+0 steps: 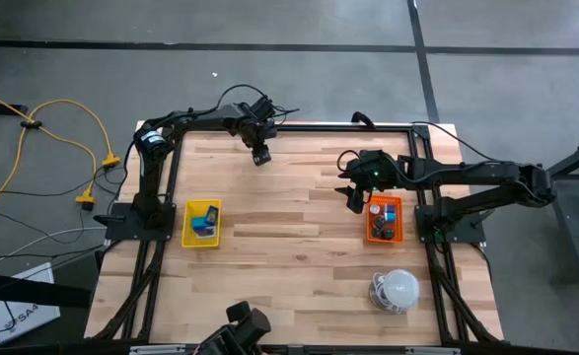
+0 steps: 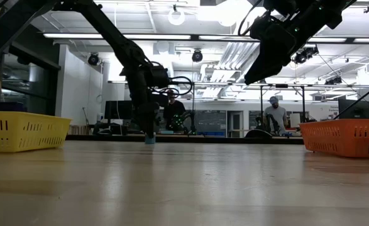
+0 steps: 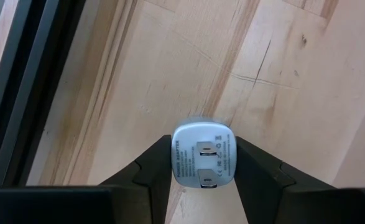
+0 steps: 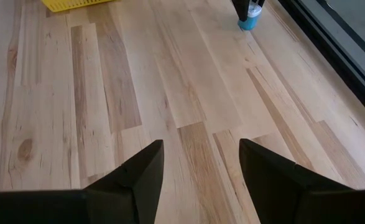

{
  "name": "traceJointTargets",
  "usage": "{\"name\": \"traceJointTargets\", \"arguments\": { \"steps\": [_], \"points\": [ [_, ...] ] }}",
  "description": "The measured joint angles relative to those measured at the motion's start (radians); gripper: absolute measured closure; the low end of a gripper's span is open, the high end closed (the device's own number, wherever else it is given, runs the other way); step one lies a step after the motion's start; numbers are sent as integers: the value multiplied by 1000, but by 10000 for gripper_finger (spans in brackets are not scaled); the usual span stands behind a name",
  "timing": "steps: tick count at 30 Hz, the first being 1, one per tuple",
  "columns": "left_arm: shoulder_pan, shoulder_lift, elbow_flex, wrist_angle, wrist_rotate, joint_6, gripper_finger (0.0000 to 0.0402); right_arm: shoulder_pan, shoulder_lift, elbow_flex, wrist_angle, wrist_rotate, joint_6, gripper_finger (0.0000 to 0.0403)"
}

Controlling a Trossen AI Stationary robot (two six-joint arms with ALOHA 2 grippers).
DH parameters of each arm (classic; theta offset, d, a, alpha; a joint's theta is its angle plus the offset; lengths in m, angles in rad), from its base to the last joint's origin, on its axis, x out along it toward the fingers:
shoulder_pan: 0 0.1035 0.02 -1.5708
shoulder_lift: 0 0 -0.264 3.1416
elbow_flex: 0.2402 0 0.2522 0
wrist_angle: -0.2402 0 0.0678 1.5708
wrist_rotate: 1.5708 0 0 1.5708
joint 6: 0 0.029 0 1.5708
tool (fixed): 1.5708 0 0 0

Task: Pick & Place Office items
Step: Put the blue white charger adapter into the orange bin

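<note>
My left gripper (image 1: pixel 259 156) is at the table's far edge, left of centre, shut on a small white-blue plug adapter (image 3: pixel 204 163) with two metal prongs. The low view shows the adapter (image 2: pixel 149 139) at the table's surface; whether it rests there or hangs just above, I cannot tell. My right gripper (image 1: pixel 353 201) is open and empty, raised above the table (image 2: pixel 254 72) just left of the orange tray (image 1: pixel 385 219). The orange tray holds several small pieces. The yellow tray (image 1: pixel 201 223) at the left holds blue and dark pieces. My left gripper pinches the adapter's two opposite sides (image 3: pixel 177 163) between its two fingers (image 3: pixel 257 168). The fingers come from above, pointing down. The adapter's pronged face (image 3: pixel 206 155) is turned up toward the wrist. It sits upright, low at the table's surface.
A white dome with a coiled cable (image 1: pixel 399 289) lies at the near right. The black frame rail (image 3: pixel 27 93) runs along the far edge close to my left gripper. Bare wood (image 1: pixel 289 237) lies between the two trays. People stand in the room behind (image 2: pixel 273 113).
</note>
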Motion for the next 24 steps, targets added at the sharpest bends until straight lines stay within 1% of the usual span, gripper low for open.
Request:
{"name": "traceJointTargets", "arguments": {
  "steps": [3, 7, 19, 24],
  "points": [
    [0, 0, 0, 0, 5, 0, 263, 0, 0, 0, 0, 0, 0, 207],
    [0, 0, 0, 3, 38, 18, 263, 0, 0, 0, 0, 0, 0, 207],
    [15, -2, 0, 18, 45, 18, 264, 0, 0, 0, 0, 0, 0, 207],
    [27, -44, 0, 13, 44, 39, 264, 0, 0, 0, 0, 0, 0, 207]
  ]
}}
